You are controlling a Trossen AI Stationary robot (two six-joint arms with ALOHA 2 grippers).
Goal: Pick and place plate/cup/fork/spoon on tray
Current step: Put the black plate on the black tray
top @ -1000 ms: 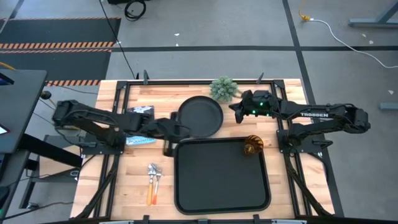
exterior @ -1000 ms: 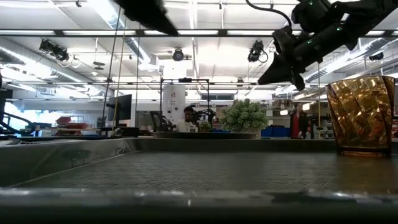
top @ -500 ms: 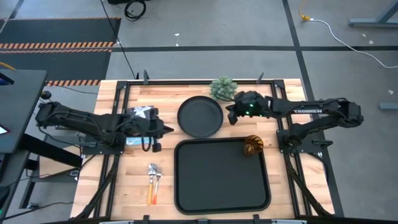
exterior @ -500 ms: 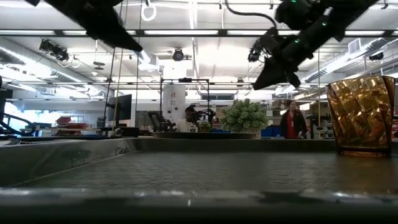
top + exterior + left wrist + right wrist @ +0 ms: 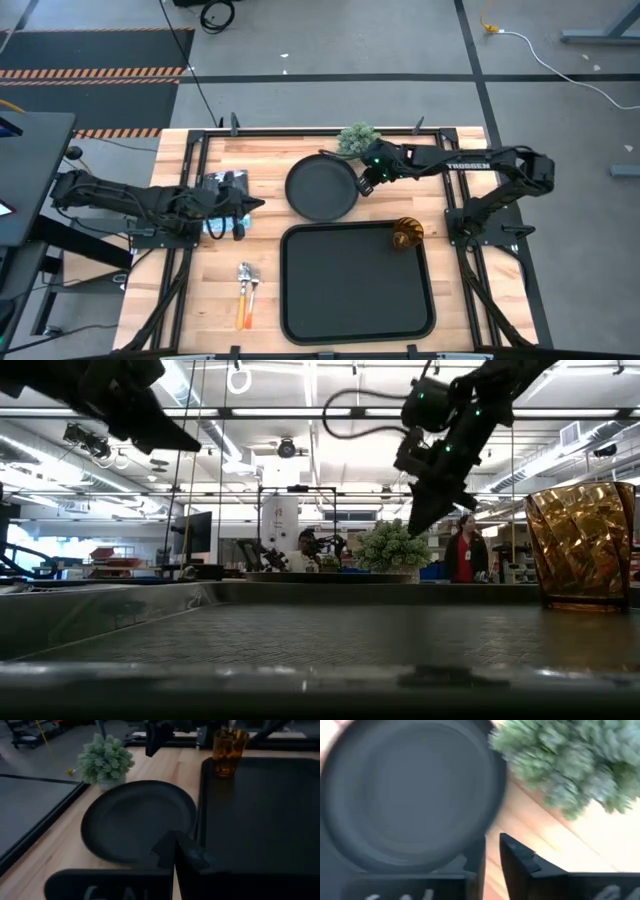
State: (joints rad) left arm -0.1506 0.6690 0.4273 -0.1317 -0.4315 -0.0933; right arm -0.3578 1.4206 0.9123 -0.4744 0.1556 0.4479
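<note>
The round black plate [image 5: 320, 187] lies flat on the wooden table beyond the black tray [image 5: 357, 300]. It also shows in the left wrist view [image 5: 135, 820] and the right wrist view [image 5: 405, 790]. The amber cup [image 5: 406, 234] stands upright in the tray's far right corner. The orange-handled fork and spoon [image 5: 246, 292] lie side by side on the table left of the tray. My right gripper [image 5: 361, 184] is slightly open and hangs above the plate's right rim, clear of it [image 5: 418, 522]. My left gripper [image 5: 250, 207] is shut, left of the plate.
A small green potted plant [image 5: 358, 140] stands at the table's far edge just beyond the plate and my right gripper. A blue-and-white packet [image 5: 222, 203] lies under my left arm. A person in red [image 5: 462, 555] walks in the room beyond the table.
My left gripper has drawn back toward the table's left edge, away from the plate and tray. My right gripper has gone down and turned, staying by the plate's right rim. The plate, cup, fork and spoon have stayed put.
</note>
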